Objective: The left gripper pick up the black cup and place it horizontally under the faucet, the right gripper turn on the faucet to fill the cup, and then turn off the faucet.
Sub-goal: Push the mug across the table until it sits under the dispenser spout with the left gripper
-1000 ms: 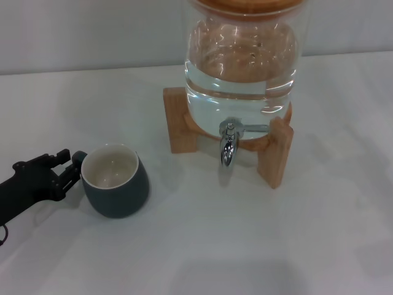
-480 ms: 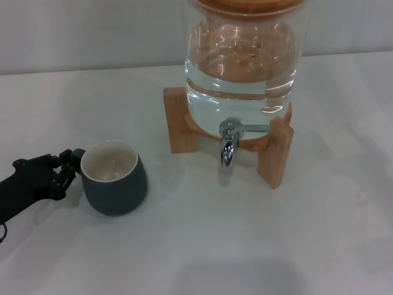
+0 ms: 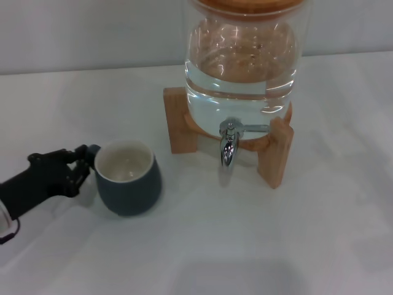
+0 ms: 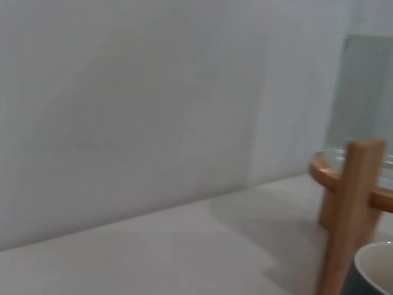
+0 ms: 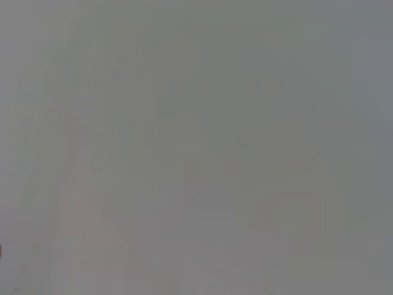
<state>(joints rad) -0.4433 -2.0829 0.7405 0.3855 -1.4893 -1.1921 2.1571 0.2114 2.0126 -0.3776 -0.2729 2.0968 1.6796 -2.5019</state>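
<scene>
glass jar (image 3: 242, 58) top cut off

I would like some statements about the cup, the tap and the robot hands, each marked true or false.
1. The left hand holds the black cup by its handle. True.
2. The cup lies on its side. False: it stands upright, its cream inside facing up.
3. The cup is directly under the faucet. False: it sits on the table to the robot's left of the spout, nearer the robot.
4. The glass jar on the wooden stand holds water. True.
5. The right hand is on the faucet lever. False: no right hand appears in any view.
</scene>
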